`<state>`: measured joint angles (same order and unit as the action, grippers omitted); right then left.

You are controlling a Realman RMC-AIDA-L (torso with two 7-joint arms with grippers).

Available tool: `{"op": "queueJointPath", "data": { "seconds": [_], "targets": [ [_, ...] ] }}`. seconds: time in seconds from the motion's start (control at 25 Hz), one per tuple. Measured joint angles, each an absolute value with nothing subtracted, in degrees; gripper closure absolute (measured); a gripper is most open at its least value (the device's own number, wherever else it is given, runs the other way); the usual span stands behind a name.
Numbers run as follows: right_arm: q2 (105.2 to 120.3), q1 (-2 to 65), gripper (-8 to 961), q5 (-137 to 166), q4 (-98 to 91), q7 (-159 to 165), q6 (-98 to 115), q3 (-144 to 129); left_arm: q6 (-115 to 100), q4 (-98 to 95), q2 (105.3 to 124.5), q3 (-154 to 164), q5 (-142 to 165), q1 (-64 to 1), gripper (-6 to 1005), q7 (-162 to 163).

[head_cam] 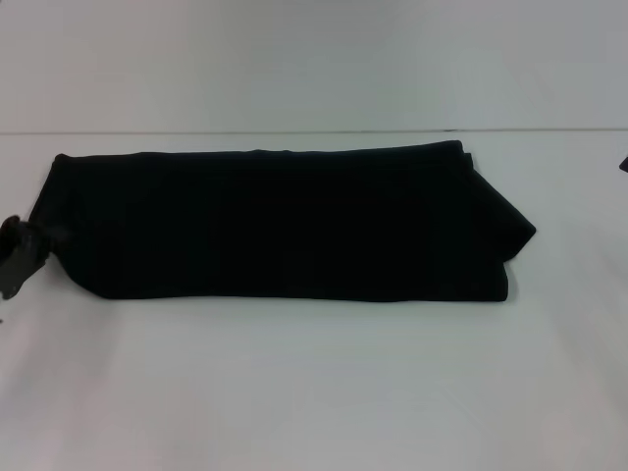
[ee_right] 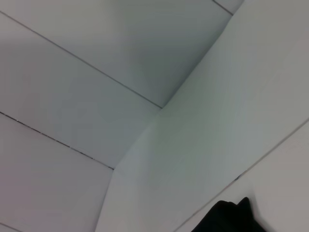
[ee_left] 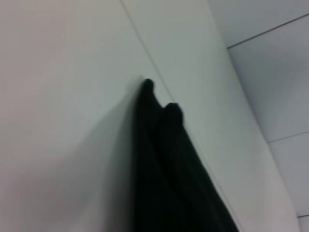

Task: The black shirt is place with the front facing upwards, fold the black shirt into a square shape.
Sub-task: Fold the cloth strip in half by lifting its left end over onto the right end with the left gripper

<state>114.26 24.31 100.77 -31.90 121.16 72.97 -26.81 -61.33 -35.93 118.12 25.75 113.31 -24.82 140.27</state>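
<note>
- Left gripper [head_cam: 18, 253] is seen at the left edge of the head view, at the left end of the black shirt [head_cam: 280, 224]; it is in contact with the cloth, but whether its fingers are parted or closed cannot be told.
- Right gripper [head_cam: 623, 164] is glimpsed only as a dark sliver at the right edge, well apart from the shirt; its state cannot be told.
- Shirt is laid out as a long, folded horizontal band across the middle of the white table [head_cam: 314, 392], with the right end stepped in layers.
- From the left wrist view, two rounded folded corners of the shirt [ee_left: 169, 159] are shown lifted a little off the table [ee_left: 58, 121].
- From the right wrist view, only a small dark corner of the shirt [ee_right: 229, 217] is caught, with the pale tabletop [ee_right: 207, 145] and a tiled floor [ee_right: 72, 87] beyond it.
</note>
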Motion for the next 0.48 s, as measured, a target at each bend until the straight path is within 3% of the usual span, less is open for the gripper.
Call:
{"op": "queueJointPath", "data": {
  "seconds": [0.48],
  "targets": [
    [114.26, 24.61, 175, 100.80, -31.90, 121.12, 73.23, -26.81, -63.82, -35.87, 118.04, 26.38, 112.76, -30.18, 939, 140.27]
  ]
}}
